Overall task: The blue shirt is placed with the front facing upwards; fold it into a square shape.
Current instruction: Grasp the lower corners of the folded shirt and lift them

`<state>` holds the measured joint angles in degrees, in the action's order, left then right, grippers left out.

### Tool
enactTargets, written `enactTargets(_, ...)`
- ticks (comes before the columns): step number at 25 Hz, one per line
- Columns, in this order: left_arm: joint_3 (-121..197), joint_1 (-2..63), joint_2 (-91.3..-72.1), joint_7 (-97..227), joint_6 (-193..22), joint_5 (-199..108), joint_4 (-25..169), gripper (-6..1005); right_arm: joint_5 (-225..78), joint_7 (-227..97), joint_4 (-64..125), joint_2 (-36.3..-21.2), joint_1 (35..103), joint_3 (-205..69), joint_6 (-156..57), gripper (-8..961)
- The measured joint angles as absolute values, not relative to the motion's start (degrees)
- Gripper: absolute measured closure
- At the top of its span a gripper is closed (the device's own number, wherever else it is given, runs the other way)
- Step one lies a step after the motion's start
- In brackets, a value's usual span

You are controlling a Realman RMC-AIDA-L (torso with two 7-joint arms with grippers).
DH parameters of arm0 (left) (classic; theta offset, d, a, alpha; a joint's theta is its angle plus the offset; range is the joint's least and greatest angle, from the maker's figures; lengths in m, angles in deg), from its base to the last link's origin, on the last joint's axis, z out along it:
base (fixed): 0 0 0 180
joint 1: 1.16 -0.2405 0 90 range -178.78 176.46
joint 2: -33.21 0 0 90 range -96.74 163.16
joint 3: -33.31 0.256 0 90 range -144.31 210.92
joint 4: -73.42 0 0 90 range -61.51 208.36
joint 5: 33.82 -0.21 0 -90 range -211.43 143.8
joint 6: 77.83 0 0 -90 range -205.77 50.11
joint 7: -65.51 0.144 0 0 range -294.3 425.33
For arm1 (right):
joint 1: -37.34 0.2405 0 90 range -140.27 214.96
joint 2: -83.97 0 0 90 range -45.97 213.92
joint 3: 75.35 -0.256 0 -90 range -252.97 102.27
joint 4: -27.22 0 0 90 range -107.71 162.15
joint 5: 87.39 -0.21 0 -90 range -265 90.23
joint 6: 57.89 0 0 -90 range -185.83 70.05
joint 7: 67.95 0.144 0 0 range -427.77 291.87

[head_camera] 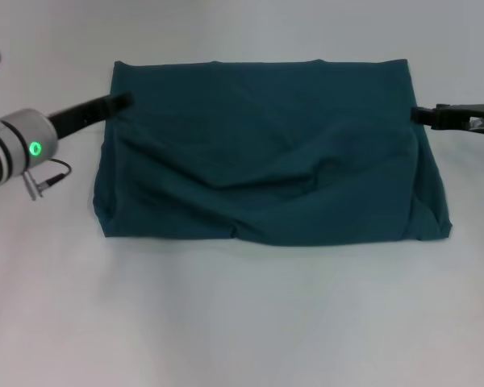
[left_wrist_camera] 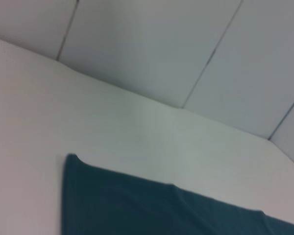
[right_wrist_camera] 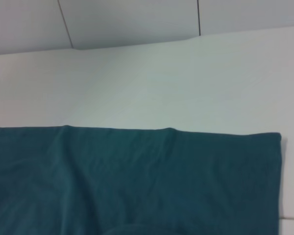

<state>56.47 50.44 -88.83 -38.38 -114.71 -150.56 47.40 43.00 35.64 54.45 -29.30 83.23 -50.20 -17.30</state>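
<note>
The blue shirt (head_camera: pixel 266 153) lies across the middle of the frame on the white table (head_camera: pixel 242 322), already a wide rectangle with plain fabric up, its long axis running left to right. The left gripper (head_camera: pixel 117 103) sits at the upper left corner, tip over the cloth edge; the right gripper (head_camera: pixel 423 114) is over the right edge, upper right. I cannot tell whether either pinches fabric or how far their fingers are parted. Each is equally near its own end, so squaring it likely means folding one short end toward the other.
</note>
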Motion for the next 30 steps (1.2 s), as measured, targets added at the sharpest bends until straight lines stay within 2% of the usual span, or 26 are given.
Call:
enactTargets(8,56.75,47.4,-88.45,-41.54,-119.06,-149.3,41.73,260,42.95,36.11,55.31,-28.89,82.97,-50.39,-16.85,384)
enactTargets(15,59.79,43.34,-86.94,-43.31,-125.9,-149.41,41.0,238,39.46,36.26,58.44,-28.93,78.8,-50.66,-7.39,314)
enactTargets(21,61.28,39.01,-86.35,-43.92,-136.65,-149.59,36.96,239,34.41,36.28,64.77,-29.42,71.99,-50.37,6.21,312)
enactTargets(24,62.05,36.88,-86.33,-44.03,-141.35,-149.71,34.95,239,34.13,36.28,65.9,-29.06,69.55,-50.61,11.32,310)
enactTargets(30,64.81,33.67,-86.69,-44.01,-144.57,-151.16,32.81,239,36.12,38.37,66.42,-27.25,67.19,-50.18,18.23,312)
